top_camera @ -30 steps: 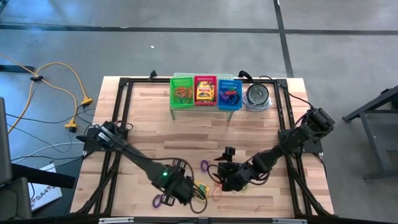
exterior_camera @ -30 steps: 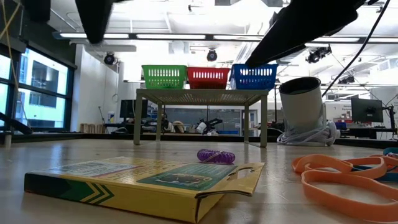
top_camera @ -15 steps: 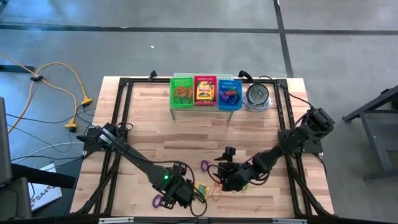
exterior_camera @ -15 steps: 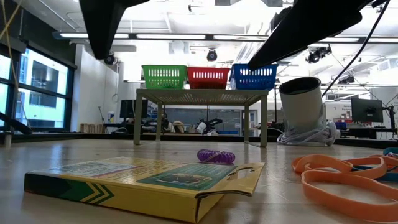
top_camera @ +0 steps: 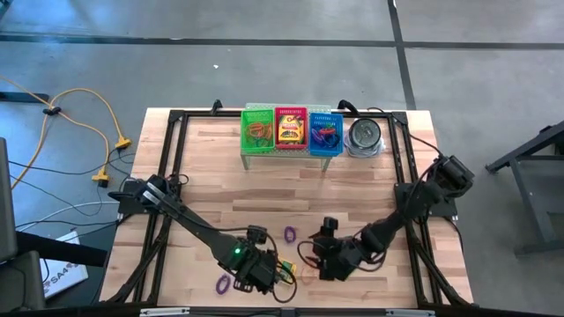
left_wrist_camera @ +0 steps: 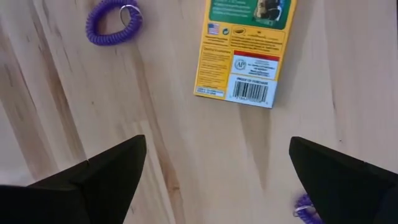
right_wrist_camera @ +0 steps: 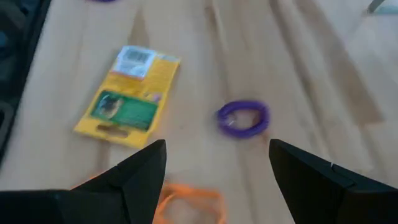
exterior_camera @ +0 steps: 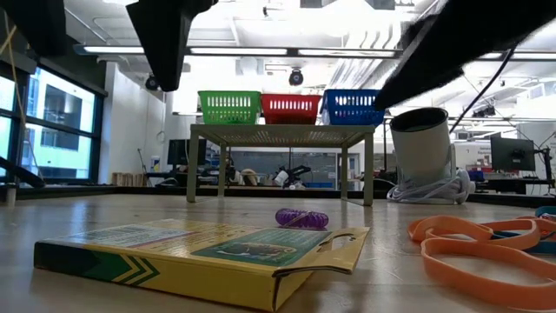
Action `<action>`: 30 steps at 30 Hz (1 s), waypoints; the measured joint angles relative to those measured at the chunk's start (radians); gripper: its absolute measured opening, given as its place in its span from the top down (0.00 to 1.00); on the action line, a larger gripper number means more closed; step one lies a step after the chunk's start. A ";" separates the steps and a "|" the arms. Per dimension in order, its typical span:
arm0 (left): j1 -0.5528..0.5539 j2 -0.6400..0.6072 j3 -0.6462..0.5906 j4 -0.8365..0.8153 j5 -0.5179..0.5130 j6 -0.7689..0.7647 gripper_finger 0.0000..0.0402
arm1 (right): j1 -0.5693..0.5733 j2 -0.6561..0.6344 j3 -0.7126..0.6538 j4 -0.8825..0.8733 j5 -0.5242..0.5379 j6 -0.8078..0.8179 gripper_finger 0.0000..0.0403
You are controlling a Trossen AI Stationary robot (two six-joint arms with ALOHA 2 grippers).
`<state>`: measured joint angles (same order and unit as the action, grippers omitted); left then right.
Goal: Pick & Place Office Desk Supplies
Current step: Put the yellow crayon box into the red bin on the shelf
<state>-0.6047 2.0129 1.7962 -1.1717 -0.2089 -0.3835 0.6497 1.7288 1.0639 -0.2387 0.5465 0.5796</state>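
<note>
On the desk [top_camera: 203, 167], near front edge, a crayon box [left_wrist_camera: 245, 50] lies flat: yellow w/ green panel, barcode, small US flag mark and a round "AP" seal; other print too small to read. Left end effector [left_wrist_camera: 214, 180] hovers just above it, fingers wide apart, holding nothing. Right end effector [right_wrist_camera: 214, 180] is close by to the right, also spread apart and empty. Purple coil band [right_wrist_camera: 242, 117] lies between box and shelf; another purple band [top_camera: 222, 283] sits by front-left; orange bands [exterior_camera: 478, 248] lie right of the box. Desk is light wood planks w/ a black frame. At the back, green basket [top_camera: 258, 130], red basket [top_camera: 291, 130] and blue basket [top_camera: 325, 132] sit on a small shelf [exterior_camera: 278, 135], tin [top_camera: 363, 135] beside. Floor is grey concrete; low view shows a workshop w/ strip lights and windows.
</note>
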 joint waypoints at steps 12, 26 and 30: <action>-0.104 0.000 0.000 0.248 0.047 0.226 0.03 | 0.164 0.063 0.000 0.087 0.095 0.212 0.32; -0.060 -0.006 -0.227 0.510 0.125 0.207 0.03 | 0.346 0.077 0.001 0.182 0.270 0.332 0.32; -0.059 -0.028 -0.230 0.485 0.079 0.199 0.03 | 0.372 0.128 0.001 0.229 0.311 0.334 0.32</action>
<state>-0.6640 1.9851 1.5658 -0.6867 -0.1300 -0.1841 1.0220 1.8567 1.0645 -0.0100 0.8570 0.9134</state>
